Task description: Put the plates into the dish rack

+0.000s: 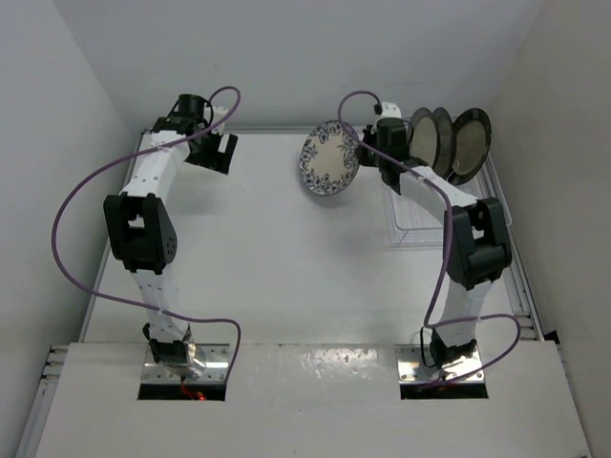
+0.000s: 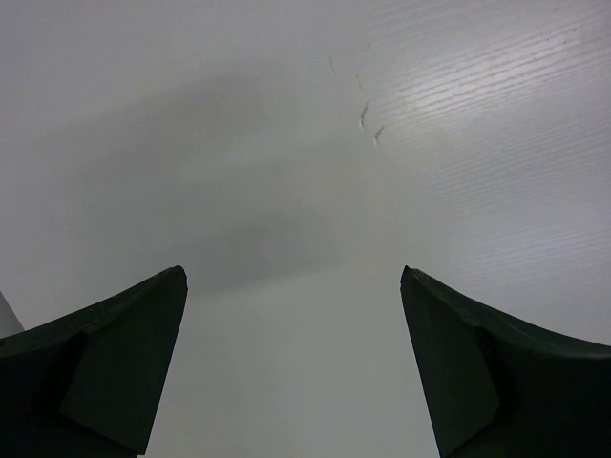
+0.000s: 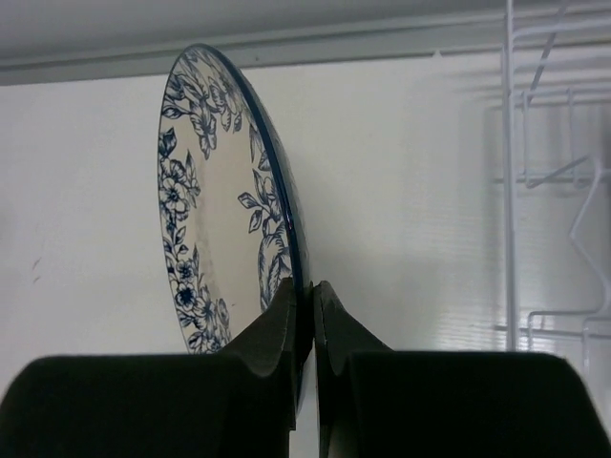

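My right gripper (image 1: 366,153) is shut on the rim of the white plate with blue floral pattern (image 1: 329,158) and holds it on edge above the table, left of the dish rack. In the right wrist view the plate (image 3: 215,229) stands upright, pinched between my fingertips (image 3: 307,291). The white wire dish rack (image 1: 420,224) sits at the back right; its bars show at the right wrist view's right edge (image 3: 535,181). Three plates stand upright in it: two with dark rims (image 1: 431,138) and one more (image 1: 471,143). My left gripper (image 1: 218,153) is open and empty over bare table (image 2: 291,277).
White walls close the table at the back and both sides. A rail runs along the table's right edge (image 1: 520,277). Purple cables loop from both arms.
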`<state>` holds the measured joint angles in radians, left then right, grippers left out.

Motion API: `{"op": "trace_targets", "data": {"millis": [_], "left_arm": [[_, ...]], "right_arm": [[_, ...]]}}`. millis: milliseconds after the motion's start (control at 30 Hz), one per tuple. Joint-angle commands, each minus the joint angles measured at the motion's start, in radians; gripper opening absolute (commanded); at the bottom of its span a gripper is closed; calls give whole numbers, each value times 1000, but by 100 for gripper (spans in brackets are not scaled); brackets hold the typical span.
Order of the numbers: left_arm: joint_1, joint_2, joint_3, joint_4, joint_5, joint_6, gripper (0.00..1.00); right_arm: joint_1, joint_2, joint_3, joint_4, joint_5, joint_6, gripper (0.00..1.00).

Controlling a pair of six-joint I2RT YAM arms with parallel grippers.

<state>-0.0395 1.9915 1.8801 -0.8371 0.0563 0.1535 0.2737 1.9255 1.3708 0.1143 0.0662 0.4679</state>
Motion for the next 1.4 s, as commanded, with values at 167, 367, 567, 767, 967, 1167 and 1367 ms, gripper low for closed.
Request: {"op": "trace_targets", "data": {"millis": [167,367,567,767,967,1167,1367], "left_arm": [[6,-40,39,9,19,6,99],[6,-40,39,0,19,6,99],[6,-40,39,0,30,6,99],[6,-40,39,0,30,6,99],[6,-31,39,0,39,6,99],[6,-31,39,0,39,6,99],[6,-31,39,0,30,6,99]], "right_arm": [[-50,-241,48,212,39,-52,0],[-83,-335,24,248,161,-121,0],[-166,-414,-10,263,271,-207,0],[-220,-467,-39,278,340,-313,0],[-220,-456,-78,288,360,-351,0],[-218,-416,-99,308,400,-393,0],[-171,-390,-91,369,434,-563,0]]}}
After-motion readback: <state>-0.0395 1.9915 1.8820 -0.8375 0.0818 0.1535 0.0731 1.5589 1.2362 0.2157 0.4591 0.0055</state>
